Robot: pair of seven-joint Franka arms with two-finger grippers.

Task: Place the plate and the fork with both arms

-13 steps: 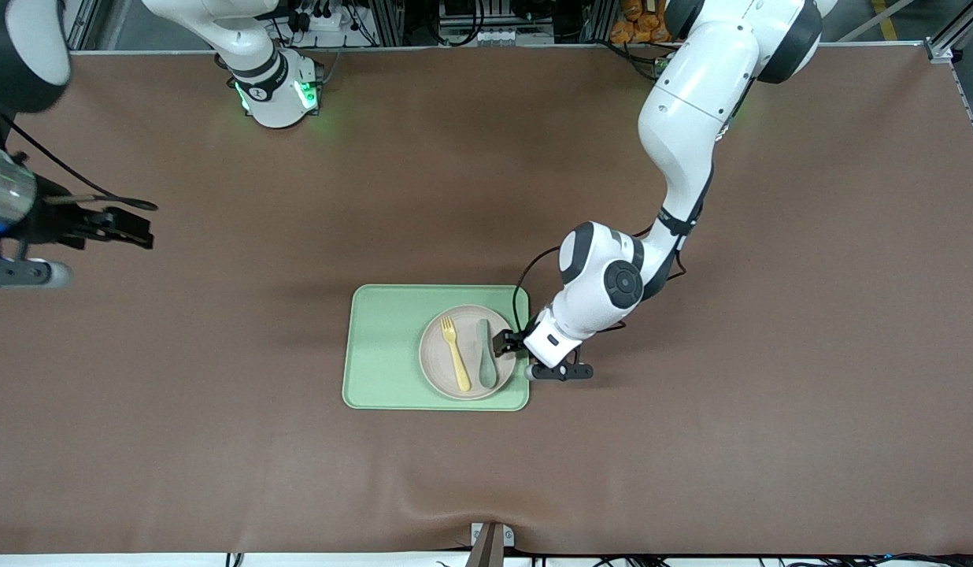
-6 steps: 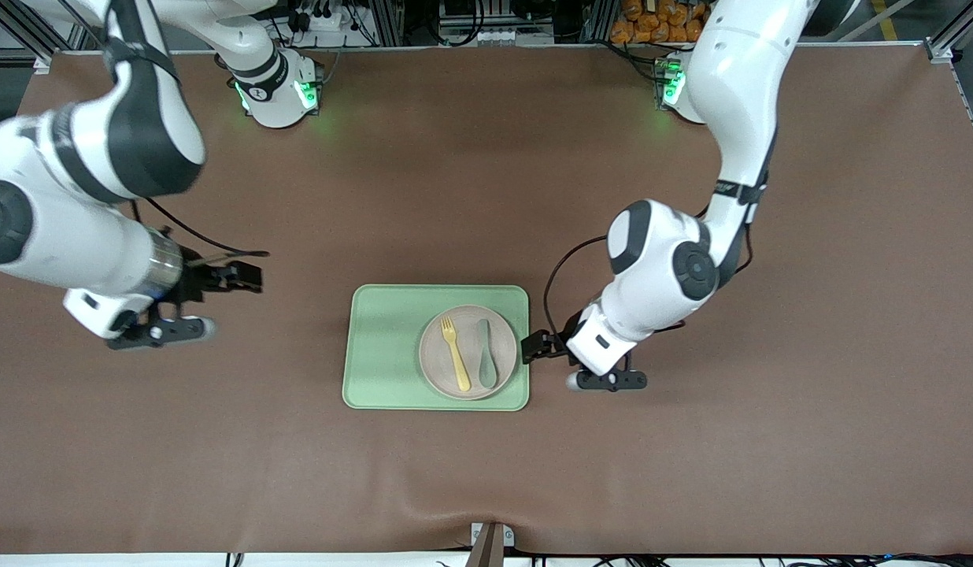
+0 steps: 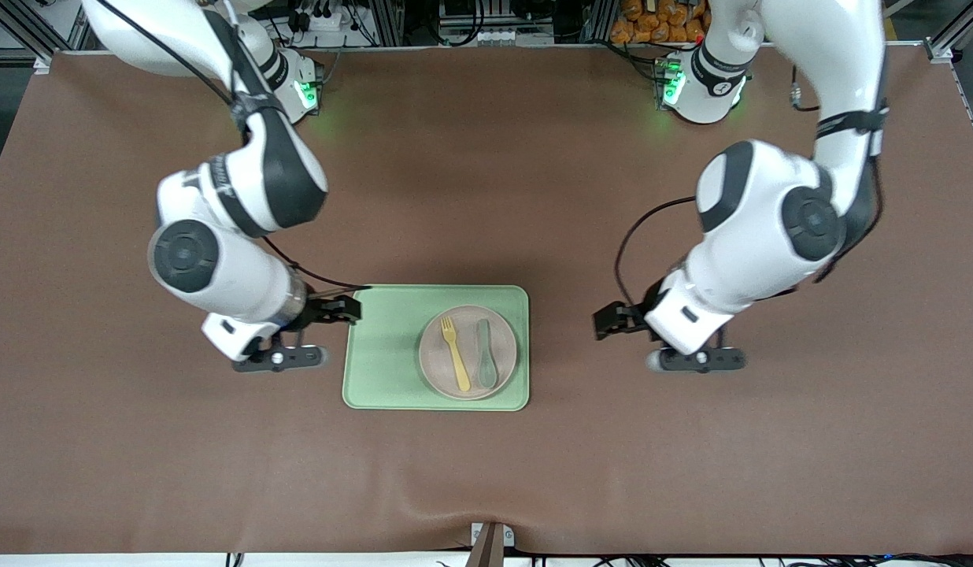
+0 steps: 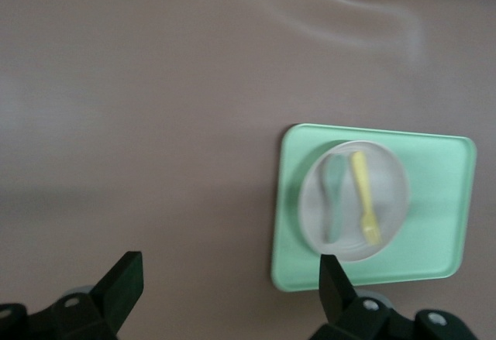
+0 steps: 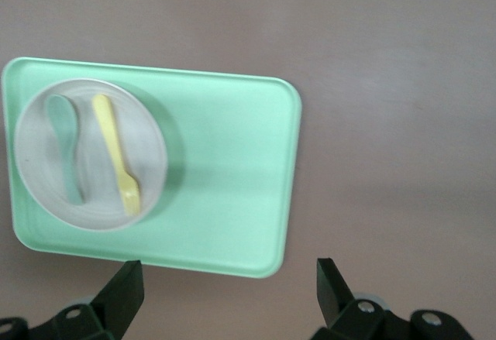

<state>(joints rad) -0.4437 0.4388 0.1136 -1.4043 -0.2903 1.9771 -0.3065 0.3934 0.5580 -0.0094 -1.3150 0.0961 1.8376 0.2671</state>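
Note:
The speckled beige plate (image 3: 431, 364) lies in the light-green tray (image 3: 384, 354), in the half toward the left arm's end. The pale-yellow fork (image 3: 455, 354) lies on the plate. My right gripper (image 3: 346, 309) is open and empty, above the tray's edge at the right arm's end. My left gripper (image 3: 607, 323) is open and empty, over bare table beside the tray toward the left arm's end. The left wrist view shows the left gripper (image 4: 229, 266), the tray (image 4: 442, 224), plate (image 4: 391, 193) and fork (image 4: 363, 193). The right wrist view shows the right gripper (image 5: 226, 270), the tray (image 5: 225, 177), plate (image 5: 147, 146) and fork (image 5: 116, 154).
A grey-green spoon (image 3: 486, 354) lies on the plate beside the fork, toward the left arm's end. A brown mat (image 3: 691, 472) covers the table. A metal bracket (image 3: 490, 539) sticks up at the table edge nearest the front camera.
My left gripper has drawn back from the plate's rim toward the left arm's end. My right arm has swung in from the table's end to the tray's edge. Plate, fork and spoon have not moved.

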